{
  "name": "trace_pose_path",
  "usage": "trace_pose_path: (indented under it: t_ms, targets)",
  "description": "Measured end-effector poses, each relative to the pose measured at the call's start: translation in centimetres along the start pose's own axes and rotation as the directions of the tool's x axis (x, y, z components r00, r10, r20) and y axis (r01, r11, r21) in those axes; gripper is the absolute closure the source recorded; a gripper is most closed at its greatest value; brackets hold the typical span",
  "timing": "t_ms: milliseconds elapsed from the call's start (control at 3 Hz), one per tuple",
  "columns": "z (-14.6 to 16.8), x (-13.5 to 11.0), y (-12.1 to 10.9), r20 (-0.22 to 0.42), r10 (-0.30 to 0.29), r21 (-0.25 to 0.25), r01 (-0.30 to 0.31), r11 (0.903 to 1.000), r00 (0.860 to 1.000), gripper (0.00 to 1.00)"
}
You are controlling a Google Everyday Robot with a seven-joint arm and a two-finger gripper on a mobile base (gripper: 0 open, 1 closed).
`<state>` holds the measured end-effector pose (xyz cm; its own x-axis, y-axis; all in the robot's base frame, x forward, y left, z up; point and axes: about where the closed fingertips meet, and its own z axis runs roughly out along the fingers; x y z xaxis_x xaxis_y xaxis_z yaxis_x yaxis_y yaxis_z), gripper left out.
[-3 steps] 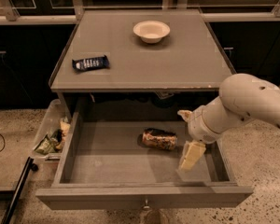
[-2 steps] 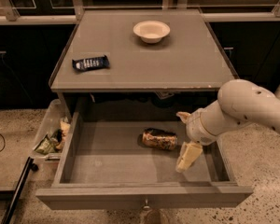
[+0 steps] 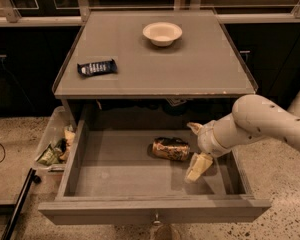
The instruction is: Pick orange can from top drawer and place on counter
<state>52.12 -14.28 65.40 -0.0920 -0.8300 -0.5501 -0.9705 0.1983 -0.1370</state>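
Observation:
The orange can lies on its side on the floor of the open top drawer, right of centre. My gripper is inside the drawer, just right of the can's right end. It is open, with one pale finger behind the can's end and the other in front of it. The fingers hold nothing. The arm reaches in from the right, under the counter's front edge. The counter is the grey top above the drawer.
A cream bowl stands at the back middle of the counter. A dark blue snack wrapper lies at its left. A pale bin with crumpled wrappers sits on the floor left of the drawer. A black pole leans at the lower left.
My gripper has shifted a little to the left, closer to the can's right end. The can, bowl and wrapper have not moved.

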Motion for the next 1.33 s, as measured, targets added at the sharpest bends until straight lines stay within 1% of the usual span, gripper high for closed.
trace_pose_path:
  t_ms: [333, 667, 1000, 1333]
  targets:
    - [1.5, 0.2, -1.1, 0.034, 0.011, -0.005, -0.011, 0.9999, 0.999, 0.0]
    - [3.5, 0.5, -2.1, 0.021, 0.027, 0.012, -0.027, 0.9995, 0.999, 0.0]
    - [5.5, 0.2, -3.0, 0.015, 0.046, 0.036, -0.047, 0.9983, 0.999, 0.0]
    - [7.1, 0.2, -3.1, 0.011, 0.074, 0.043, -0.075, 0.9963, 0.997, 0.0]
